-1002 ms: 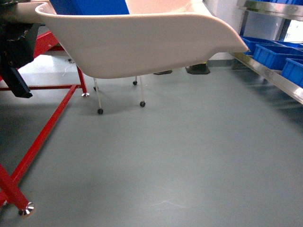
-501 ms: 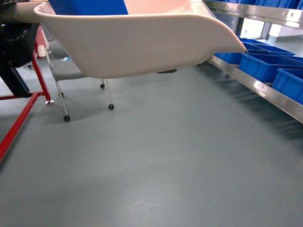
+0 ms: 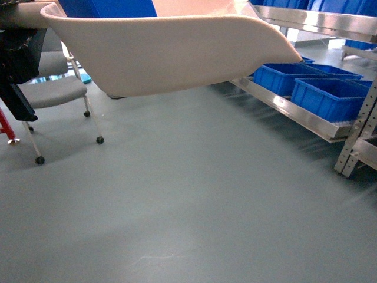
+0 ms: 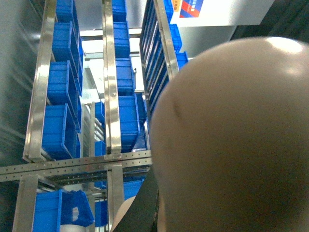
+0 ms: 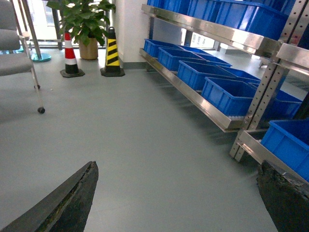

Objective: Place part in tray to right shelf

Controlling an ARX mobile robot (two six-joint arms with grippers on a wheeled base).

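Cream-beige tray (image 3: 177,56) | smooth curved wall | flat lip pointing right

Cream tray (image 3: 177,56), blue crates (image 3: 321,94), perhaps black-yellow-striped cone (image 5: 112,53)

floor: smooth grey-green vinyl floor (image 3: 194,194) | 9 o'clock: grey padded chair on castors (image 3: 50,94) | 2 o'clock: blue plastic crates (image 3: 321,88) on steel racking | 12 o'clock, right wrist view: potted green plant (image 5: 87,21), striped cones (image 5: 112,53), daylight behind
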